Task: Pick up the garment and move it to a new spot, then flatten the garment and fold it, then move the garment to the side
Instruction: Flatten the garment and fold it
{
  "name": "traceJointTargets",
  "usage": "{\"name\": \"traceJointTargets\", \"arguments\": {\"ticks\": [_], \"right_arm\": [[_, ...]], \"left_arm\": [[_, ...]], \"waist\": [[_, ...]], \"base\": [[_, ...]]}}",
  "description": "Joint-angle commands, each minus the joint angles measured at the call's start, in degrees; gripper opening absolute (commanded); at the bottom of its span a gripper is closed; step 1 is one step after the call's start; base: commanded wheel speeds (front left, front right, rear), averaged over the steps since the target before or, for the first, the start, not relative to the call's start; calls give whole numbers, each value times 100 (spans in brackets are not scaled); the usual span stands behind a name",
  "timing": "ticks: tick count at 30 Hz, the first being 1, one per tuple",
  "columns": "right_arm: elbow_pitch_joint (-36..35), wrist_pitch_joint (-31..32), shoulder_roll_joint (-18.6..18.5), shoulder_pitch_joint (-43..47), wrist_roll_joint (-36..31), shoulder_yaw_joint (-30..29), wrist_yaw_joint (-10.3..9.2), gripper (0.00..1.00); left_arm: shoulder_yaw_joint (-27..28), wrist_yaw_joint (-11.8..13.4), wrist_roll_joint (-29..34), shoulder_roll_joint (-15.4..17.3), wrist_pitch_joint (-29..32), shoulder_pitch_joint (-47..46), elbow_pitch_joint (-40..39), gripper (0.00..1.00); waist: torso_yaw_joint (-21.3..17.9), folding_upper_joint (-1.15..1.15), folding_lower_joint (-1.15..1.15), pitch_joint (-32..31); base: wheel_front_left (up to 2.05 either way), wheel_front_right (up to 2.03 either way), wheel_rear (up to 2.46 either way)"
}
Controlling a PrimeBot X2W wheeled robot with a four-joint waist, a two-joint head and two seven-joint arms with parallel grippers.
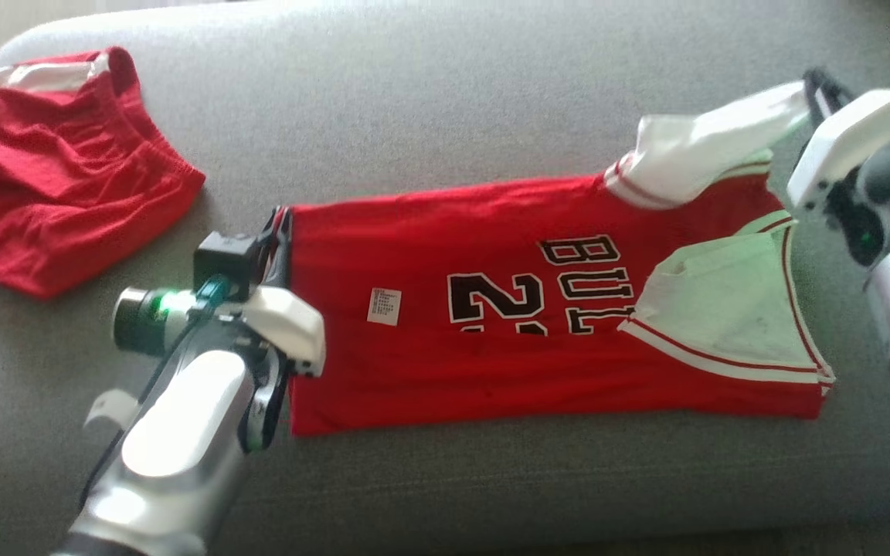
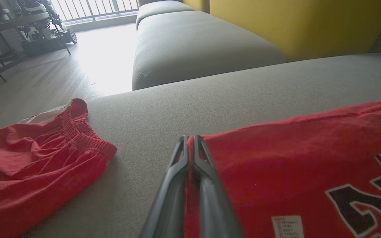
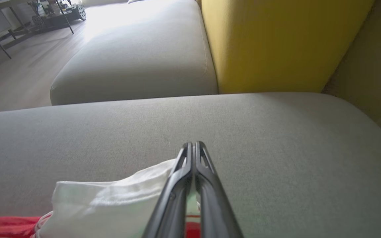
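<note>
Our left fingers [image 1: 279, 220] [image 2: 190, 142] are pressed together on the corner of the red jersey [image 1: 453, 232] [image 2: 276, 158] at its hem end, and red cloth shows in the thin slit between them. Our right fingers [image 1: 822, 86] [image 3: 193, 146] are also closed. They pinch a white fold of the jersey [image 3: 111, 198] at its shoulder end, and that fold is raised a little above the sofa seat [image 1: 414, 100] [image 2: 210, 99] [image 3: 276, 148]. The jersey itself lies across the middle of the sofa seat, spread lengthwise between our two arms. Most of it is flat, with black lettering and part of a number facing up and pale lining turned out near the shoulders. A small white label [image 1: 384, 306] [image 2: 288, 226] sits on the red cloth near the hem half. A pair of red shorts [image 1: 51, 193] [image 2: 28, 172] lies crumpled at the far left corner of the sofa seat, well apart from the jersey. A second grey cushion [image 2: 193, 46] [image 3: 137, 59] stands beyond the sofa seat, with a yellow backrest [image 2: 293, 23] [image 3: 276, 43] beside it. A pale wooden floor [image 2: 45, 79] lies past the left end of the sofa seat.
</note>
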Motion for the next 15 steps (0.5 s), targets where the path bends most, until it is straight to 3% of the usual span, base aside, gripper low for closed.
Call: {"name": "traceJointTargets", "arguments": {"ticks": [1, 15], "right_arm": [[-259, 56, -29, 35, 69, 108, -2, 0], [-2016, 1875, -483, 1503, 804, 258, -2, 0]], "left_arm": [[238, 34, -37, 217, -61, -99, -176, 0], [-117, -188, -29, 726, 341, 605, -710, 0]], "waist": [[-36, 0, 0, -84], [-240, 0, 0, -462]], "base": [[0, 0, 0], [0, 0, 0]]}}
